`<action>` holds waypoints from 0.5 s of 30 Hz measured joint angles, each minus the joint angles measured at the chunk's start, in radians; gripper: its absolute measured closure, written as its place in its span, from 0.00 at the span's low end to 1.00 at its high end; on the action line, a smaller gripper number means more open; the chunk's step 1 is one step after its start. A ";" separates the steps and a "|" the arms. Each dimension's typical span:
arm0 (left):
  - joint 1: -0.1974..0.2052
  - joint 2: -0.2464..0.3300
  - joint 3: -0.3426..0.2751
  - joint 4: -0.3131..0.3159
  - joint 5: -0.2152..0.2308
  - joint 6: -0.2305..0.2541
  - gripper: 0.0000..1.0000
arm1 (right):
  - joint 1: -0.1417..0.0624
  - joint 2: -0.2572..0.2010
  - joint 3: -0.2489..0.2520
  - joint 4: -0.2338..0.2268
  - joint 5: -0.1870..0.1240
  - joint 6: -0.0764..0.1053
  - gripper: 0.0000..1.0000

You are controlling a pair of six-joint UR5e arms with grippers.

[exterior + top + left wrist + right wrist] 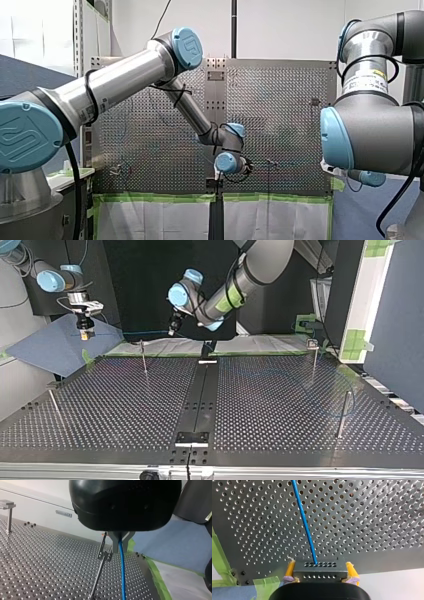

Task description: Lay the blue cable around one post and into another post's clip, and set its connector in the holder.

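At the top view's left, my right gripper [86,333] hangs beyond the far edge of the perforated table [125,405], above a blue cloth [50,347]. Its yellow pads [290,569] clamp the two sides of the dark grey connector [319,570], which is held clear of the table. The blue cable [304,522] leaves the connector's face and runs ahead over the holes.

In the top view the cable stretches as a thin line rightward to my left gripper [172,330], which hangs over the table's far edge near the middle. The left wrist view shows its metal fingers [113,543] narrowed onto the cable, which drops from between them toward the table. Under this gripper stands a thin post [98,575] with a small clip [103,553] at its top, and the cable passes just beside that clip. Green tape [155,572] edges the table next to it.

Further right in the top view stand a capped post [313,357] and a plain post [343,412]. A faint blue curve of cable lies on the table between them.
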 joint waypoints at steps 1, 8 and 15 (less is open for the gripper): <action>0.003 -0.001 0.000 0.000 0.003 -0.003 1.00 | 0.000 0.000 0.000 -0.002 0.000 0.002 1.00; 0.014 -0.021 0.004 -0.003 0.020 -0.020 1.00 | 0.000 0.000 -0.001 -0.008 -0.001 0.015 1.00; 0.026 -0.024 0.007 -0.003 0.027 -0.036 1.00 | 0.004 0.000 -0.001 -0.010 -0.004 0.025 1.00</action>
